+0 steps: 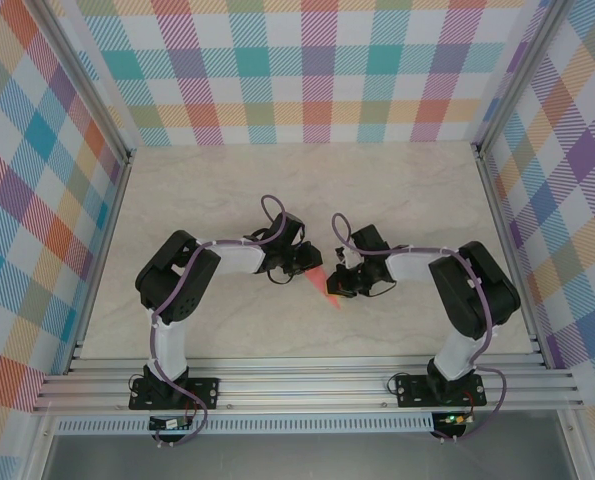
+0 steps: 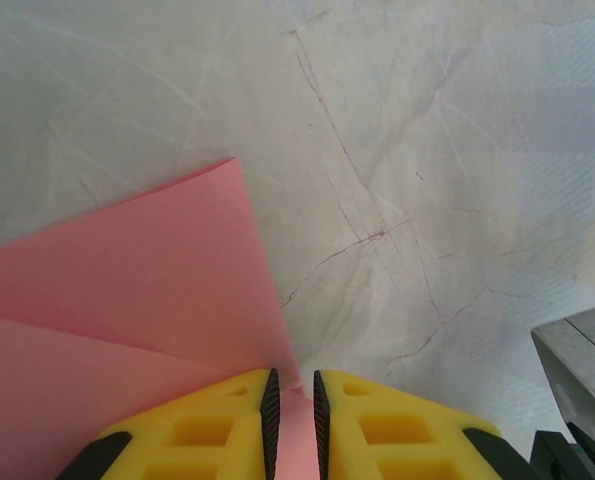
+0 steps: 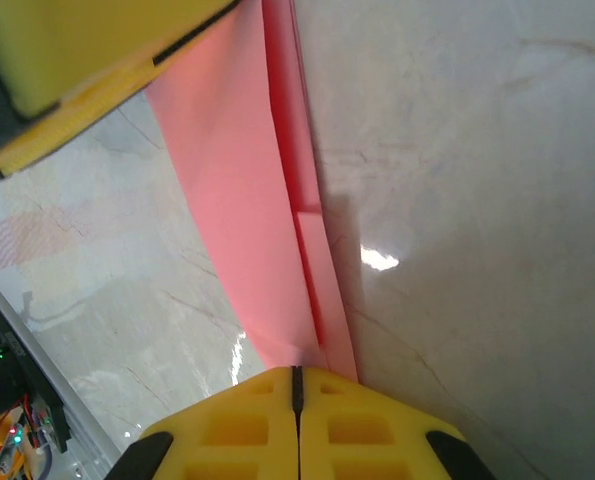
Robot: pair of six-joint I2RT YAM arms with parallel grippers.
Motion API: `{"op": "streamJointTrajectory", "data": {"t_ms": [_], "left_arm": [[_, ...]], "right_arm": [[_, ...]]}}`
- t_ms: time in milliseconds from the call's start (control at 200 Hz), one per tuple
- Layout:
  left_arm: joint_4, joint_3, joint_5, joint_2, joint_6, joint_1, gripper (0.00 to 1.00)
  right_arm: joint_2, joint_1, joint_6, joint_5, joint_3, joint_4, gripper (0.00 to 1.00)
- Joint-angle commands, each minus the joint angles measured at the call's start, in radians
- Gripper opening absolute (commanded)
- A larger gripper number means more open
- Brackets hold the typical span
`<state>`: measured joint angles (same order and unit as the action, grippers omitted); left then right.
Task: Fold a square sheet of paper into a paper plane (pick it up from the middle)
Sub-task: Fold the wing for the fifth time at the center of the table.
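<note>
Left gripper [image 2: 294, 392] at the paper plane's [image 1: 323, 286] left edge, right gripper [image 3: 297, 384] at its right edge, both touching it; table [image 1: 277, 200] beneath it.

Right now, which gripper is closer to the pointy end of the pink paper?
Right. The right gripper is clamped on the pink paper close to its narrow, pointed end. The left gripper pinches the wider end, farther from the point.
</note>
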<state>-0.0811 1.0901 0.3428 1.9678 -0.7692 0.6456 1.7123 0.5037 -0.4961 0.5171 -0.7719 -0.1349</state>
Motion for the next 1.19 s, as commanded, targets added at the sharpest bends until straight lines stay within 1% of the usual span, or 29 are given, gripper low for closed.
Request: {"op": "streamJointTrajectory", "data": {"t_ms": [0, 125, 310, 385, 440, 515, 610, 710, 795, 865, 920, 1005, 1070, 1145, 1190], "left_arm": [[0.094, -0.01, -0.048, 0.004, 0.029, -0.002, 0.2], [0.098, -0.008, -0.052, 0.003, 0.034, -0.001, 0.2], [0.081, -0.009, -0.044, 0.009, 0.022, -0.002, 0.2], [0.079, -0.004, -0.039, 0.009, 0.02, -0.001, 0.2], [0.077, -0.005, -0.041, 0.007, 0.017, -0.001, 0.2], [0.077, -0.005, -0.042, 0.004, 0.016, -0.001, 0.2], [0.078, -0.006, -0.041, 0.003, 0.016, -0.001, 0.2], [0.078, -0.006, -0.043, 0.003, 0.018, -0.001, 0.2], [0.077, -0.001, -0.038, 0.006, 0.018, -0.001, 0.2], [0.081, 0.01, -0.036, 0.0, 0.02, -0.001, 0.2], [0.102, 0.027, -0.041, -0.011, 0.027, -0.001, 0.21], [0.167, 0.071, -0.06, -0.041, 0.047, 0.001, 0.25], [0.22, 0.106, -0.084, -0.077, 0.064, 0.003, 0.29], [0.307, 0.15, -0.139, -0.126, 0.071, 0.012, 0.42], [0.368, 0.172, -0.181, -0.155, 0.067, 0.019, 0.51]], "right_arm": [[-0.074, 0.001, -0.017, -0.003, 0.026, -0.031, 0.07], [-0.093, 0.002, -0.014, 0.073, -0.037, -0.02, 0.09], [-0.016, 0.021, -0.017, 0.102, -0.109, -0.004, 0.1], [0.021, 0.04, -0.025, 0.082, -0.124, -0.001, 0.11], [0.057, 0.043, -0.027, 0.061, -0.138, -0.011, 0.08], [0.083, 0.042, -0.042, -0.004, -0.117, 0.0, 0.07], [0.108, 0.038, -0.046, -0.043, -0.083, 0.008, 0.06], [0.125, 0.036, -0.048, -0.041, -0.046, 0.021, 0.06], [0.11, 0.036, -0.054, -0.007, -0.033, 0.034, 0.08], [0.056, 0.036, -0.056, 0.016, -0.033, 0.038, 0.11], [-0.004, 0.031, -0.046, 0.008, -0.037, 0.018, 0.13], [-0.11, -0.005, -0.037, -0.02, -0.012, 0.008, 0.15], [-0.191, -0.051, -0.029, -0.086, 0.011, -0.02, 0.21], [-0.269, -0.096, 0.004, -0.172, 0.033, -0.055, 0.26], [-0.304, -0.12, 0.011, -0.201, 0.043, -0.063, 0.33]]}}
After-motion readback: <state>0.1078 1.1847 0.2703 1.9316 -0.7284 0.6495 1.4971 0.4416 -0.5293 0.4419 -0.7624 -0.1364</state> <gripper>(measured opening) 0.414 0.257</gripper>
